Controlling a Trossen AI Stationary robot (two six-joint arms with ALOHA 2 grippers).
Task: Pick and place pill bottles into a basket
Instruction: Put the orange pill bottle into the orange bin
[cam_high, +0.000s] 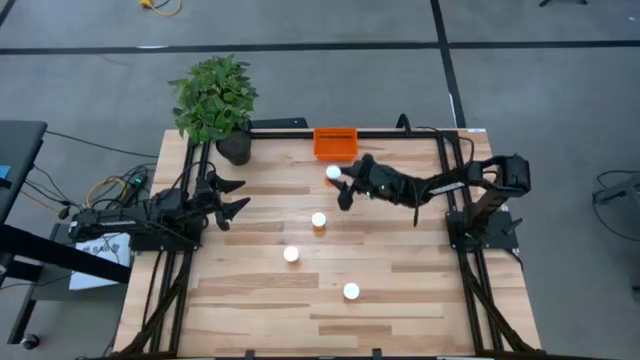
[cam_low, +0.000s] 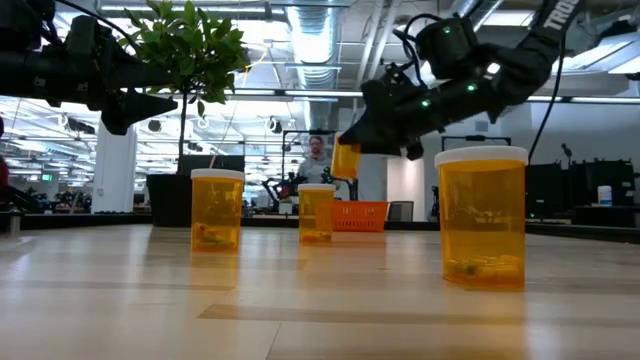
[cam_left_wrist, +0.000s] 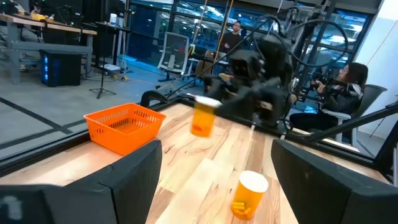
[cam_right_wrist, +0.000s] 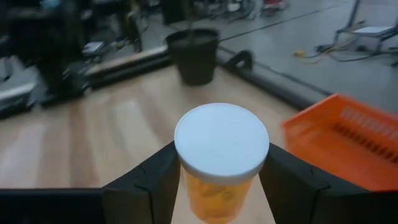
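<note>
My right gripper (cam_high: 344, 184) is shut on one pill bottle (cam_right_wrist: 221, 152), white cap up, in the air just on the near side of the orange basket (cam_high: 336, 142). The held bottle also shows in the low view (cam_low: 345, 160) and the left wrist view (cam_left_wrist: 204, 117). Three more amber bottles with white caps stand upright on their bases on the table: (cam_high: 319, 220), (cam_high: 291, 254), (cam_high: 351, 291). My left gripper (cam_high: 243, 195) is open and empty at the table's left side. My right gripper pinches the bottle's amber body just under the white cap (cam_right_wrist: 214, 193) between its two fingers (cam_right_wrist: 146, 186), one on each side. The fingers come from the table's right, slanting down. The bottle is lifted clear of the table (cam_low: 345, 160), roughly upright, cap up.
A black plant pot (cam_high: 233, 148) with a green plant stands at the far left corner, left of the basket. The basket also shows in the right wrist view (cam_right_wrist: 348, 140) and the left wrist view (cam_left_wrist: 124, 127). People sit in the room beyond the table (cam_left_wrist: 348, 87).
</note>
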